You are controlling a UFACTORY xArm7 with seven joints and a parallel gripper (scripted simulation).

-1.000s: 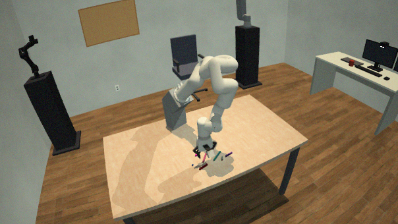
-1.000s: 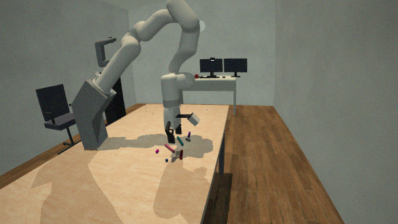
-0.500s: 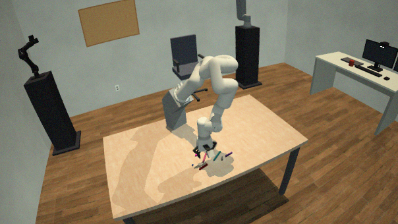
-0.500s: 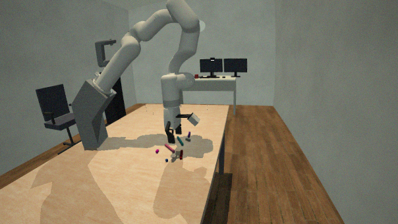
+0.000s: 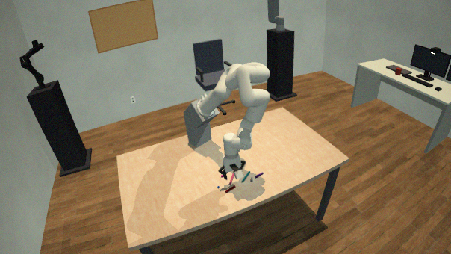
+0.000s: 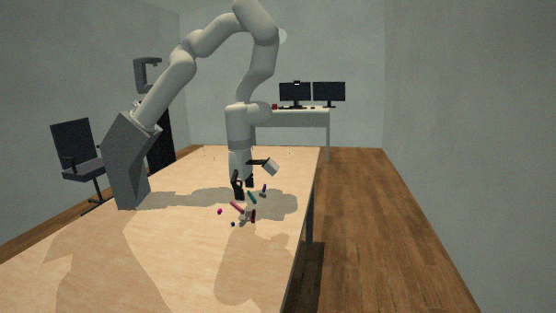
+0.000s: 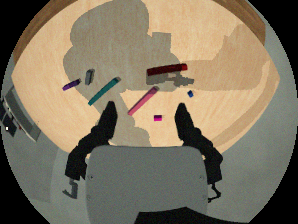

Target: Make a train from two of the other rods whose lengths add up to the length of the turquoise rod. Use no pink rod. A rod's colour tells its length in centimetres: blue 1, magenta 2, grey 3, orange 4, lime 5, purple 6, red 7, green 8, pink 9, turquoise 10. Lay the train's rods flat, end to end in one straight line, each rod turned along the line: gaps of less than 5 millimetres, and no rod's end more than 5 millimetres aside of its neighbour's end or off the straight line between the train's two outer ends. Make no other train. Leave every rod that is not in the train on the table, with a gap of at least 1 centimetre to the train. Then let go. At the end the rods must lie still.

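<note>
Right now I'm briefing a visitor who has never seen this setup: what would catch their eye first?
The big white arm bending down over the table, its open gripper hanging empty above a small cluster of coloured rods. Nearest beneath it lie the pink rod and turquoise rod, with the dark red rod beyond.

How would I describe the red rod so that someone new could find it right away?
On the wooden table, look at the small cluster of rods under the open end effector. The red rod lies at the cluster's near edge, touching a short grey rod; it is the only dark red one.
</note>
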